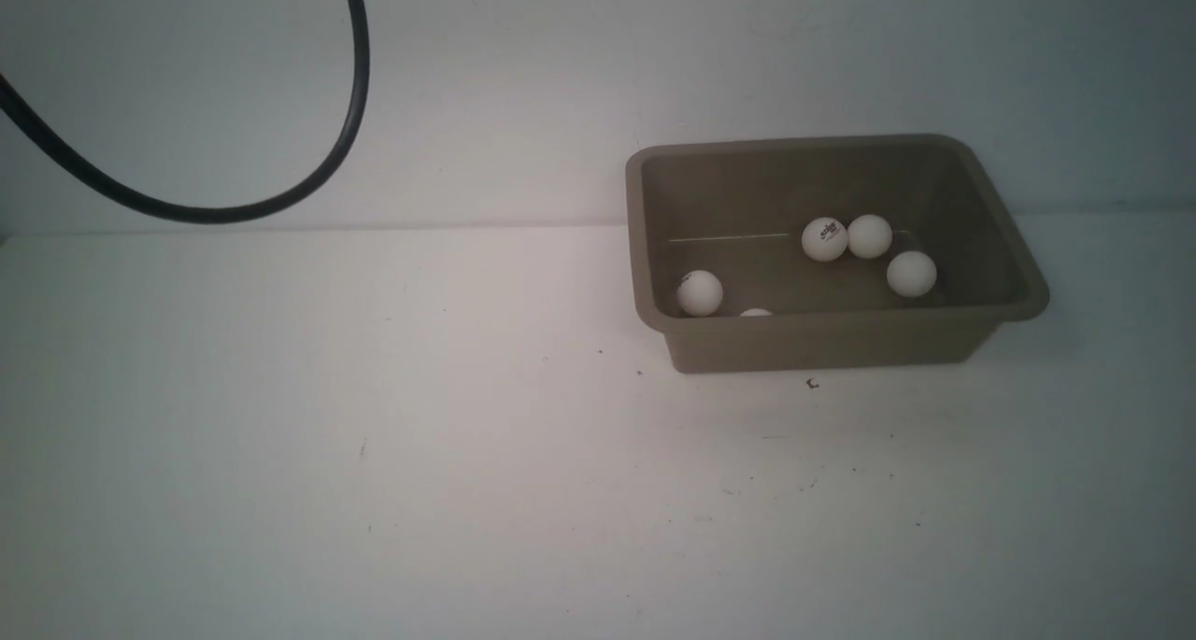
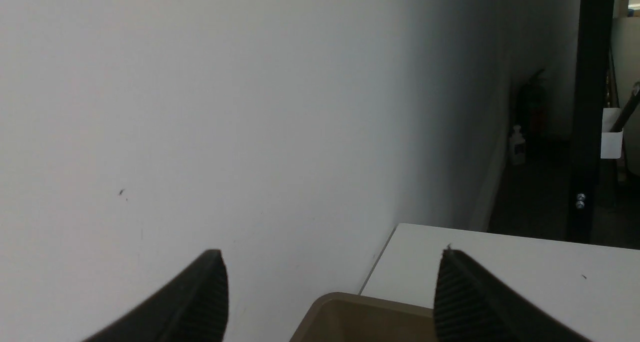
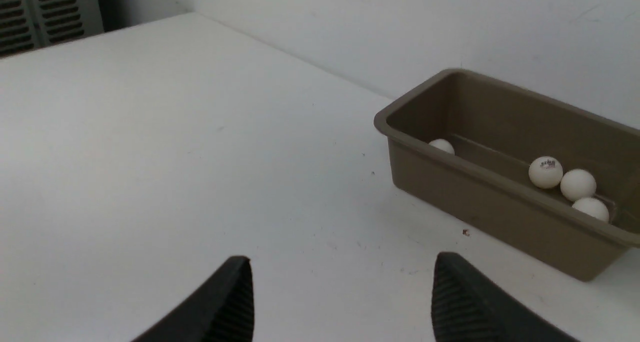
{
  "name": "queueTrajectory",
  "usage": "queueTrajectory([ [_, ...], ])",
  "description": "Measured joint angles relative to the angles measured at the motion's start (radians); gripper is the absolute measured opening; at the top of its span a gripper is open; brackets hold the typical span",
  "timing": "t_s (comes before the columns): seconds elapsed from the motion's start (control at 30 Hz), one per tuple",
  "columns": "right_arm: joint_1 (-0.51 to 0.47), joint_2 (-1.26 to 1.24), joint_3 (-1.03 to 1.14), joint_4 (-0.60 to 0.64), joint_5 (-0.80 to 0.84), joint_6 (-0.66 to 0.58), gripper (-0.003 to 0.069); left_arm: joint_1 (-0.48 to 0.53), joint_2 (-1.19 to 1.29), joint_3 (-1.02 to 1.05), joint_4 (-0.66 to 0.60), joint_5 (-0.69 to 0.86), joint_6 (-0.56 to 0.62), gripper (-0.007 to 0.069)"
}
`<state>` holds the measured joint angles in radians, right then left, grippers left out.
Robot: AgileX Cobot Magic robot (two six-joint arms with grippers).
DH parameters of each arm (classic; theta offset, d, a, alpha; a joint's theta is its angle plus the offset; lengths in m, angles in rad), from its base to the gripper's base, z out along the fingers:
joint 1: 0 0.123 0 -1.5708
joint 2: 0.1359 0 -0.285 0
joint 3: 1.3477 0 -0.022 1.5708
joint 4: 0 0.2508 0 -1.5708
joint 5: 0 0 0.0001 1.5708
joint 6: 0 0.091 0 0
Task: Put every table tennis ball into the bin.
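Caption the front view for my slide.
Five small matte white table tennis balls inside the rectangular taupe plastic bin on a white table.

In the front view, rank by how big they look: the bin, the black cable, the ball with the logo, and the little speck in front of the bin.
1. Bin.
2. Black cable, long though thin.
3. Logo ball.
4. Speck.

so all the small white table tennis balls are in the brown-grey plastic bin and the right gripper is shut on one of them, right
Not quite. The small white table tennis balls do lie in the brown-grey plastic bin, but the right gripper holds nothing: the right wrist view shows its jaws apart over bare white table.
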<state>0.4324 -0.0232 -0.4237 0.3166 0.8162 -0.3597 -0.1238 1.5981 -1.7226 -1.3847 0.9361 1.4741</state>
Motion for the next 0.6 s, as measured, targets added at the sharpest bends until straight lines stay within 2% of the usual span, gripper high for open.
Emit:
queueTrajectory([
  [0.1, 0.000, 0.000, 0.074, 0.032, -0.230, 0.000, 0.0440, -0.003, -0.001, 0.000, -0.008, 0.002, -0.002, 0.0499],
  [0.23, 0.000, 0.001, 0.173, 0.059, -0.445, 0.000, 0.0440, -0.005, -0.002, 0.000, -0.008, 0.002, -0.002, 0.0499],
  [0.37, 0.000, 0.001, 0.268, 0.041, -0.502, 0.000, 0.0440, -0.005, -0.002, 0.000, -0.008, 0.010, -0.002, 0.0499],
  [0.6, 0.000, 0.004, 0.406, 0.006, -0.507, 0.000, 0.0440, -0.005, -0.002, 0.000, -0.008, 0.028, -0.010, 0.0499],
])
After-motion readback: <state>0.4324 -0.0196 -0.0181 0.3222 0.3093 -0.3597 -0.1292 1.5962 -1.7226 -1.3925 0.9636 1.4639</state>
